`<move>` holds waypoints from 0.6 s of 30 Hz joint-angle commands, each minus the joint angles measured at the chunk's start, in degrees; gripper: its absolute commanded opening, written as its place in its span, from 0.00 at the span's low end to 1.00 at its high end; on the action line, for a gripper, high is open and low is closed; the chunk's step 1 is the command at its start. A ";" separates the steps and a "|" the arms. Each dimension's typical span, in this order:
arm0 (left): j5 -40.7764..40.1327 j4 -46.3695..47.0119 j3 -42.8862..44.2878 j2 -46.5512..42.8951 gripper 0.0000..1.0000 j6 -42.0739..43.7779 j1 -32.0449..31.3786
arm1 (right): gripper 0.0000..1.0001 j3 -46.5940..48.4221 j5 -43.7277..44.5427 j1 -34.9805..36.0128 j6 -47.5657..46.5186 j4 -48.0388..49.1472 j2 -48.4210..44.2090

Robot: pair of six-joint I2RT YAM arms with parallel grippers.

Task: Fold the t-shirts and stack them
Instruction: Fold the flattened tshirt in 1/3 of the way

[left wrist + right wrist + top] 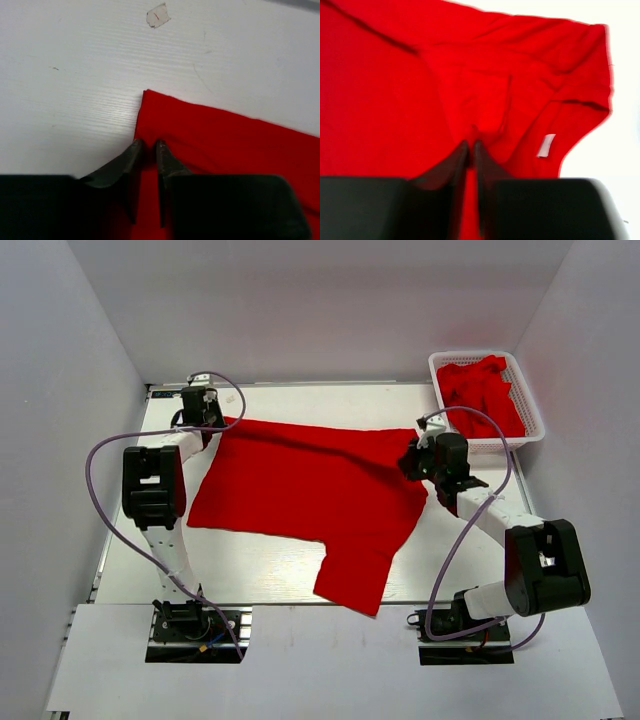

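One red t-shirt [300, 490] lies spread over the table, a sleeve hanging toward the near edge. At its far left corner my left gripper [205, 427] holds the cloth. In the left wrist view the gripper [147, 145] has its jaws nearly together, with the t-shirt [225, 140] edge between them. My right gripper [412, 462] is at the shirt's far right edge. Its wrist view shows the gripper [471, 145] shut on a puckered fold of the t-shirt [395, 100], beside a white label [546, 145]. More red t-shirts [482, 390] lie bundled in the basket.
The white mesh basket [533, 400] stands at the table's back right corner, just beyond my right arm. White walls close in the table [260, 570] on three sides. A small sticker [157, 15] is stuck to the tabletop ahead of the left gripper.
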 commanded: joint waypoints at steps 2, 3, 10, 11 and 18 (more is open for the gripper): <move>-1.98 -5.01 -0.21 -5.48 0.50 -0.35 0.96 | 0.28 -1.31 -7.56 1.02 -1.60 -2.41 0.04; -2.86 -7.98 -0.21 -5.48 0.61 -0.35 0.96 | 0.32 -1.92 -9.92 1.03 -1.95 -3.63 -0.05; -16.83 -17.84 1.46 -11.09 1.00 -4.39 2.19 | 0.69 -3.07 -6.53 1.38 -2.13 -15.23 -5.84; -16.84 -18.37 1.46 -11.71 1.00 -4.39 2.80 | 0.90 -3.07 -5.82 1.21 -2.30 -16.11 -6.37; -2.56 -14.08 4.19 -10.84 1.00 -3.25 2.11 | 0.90 1.40 -4.06 1.12 2.08 -11.82 -4.46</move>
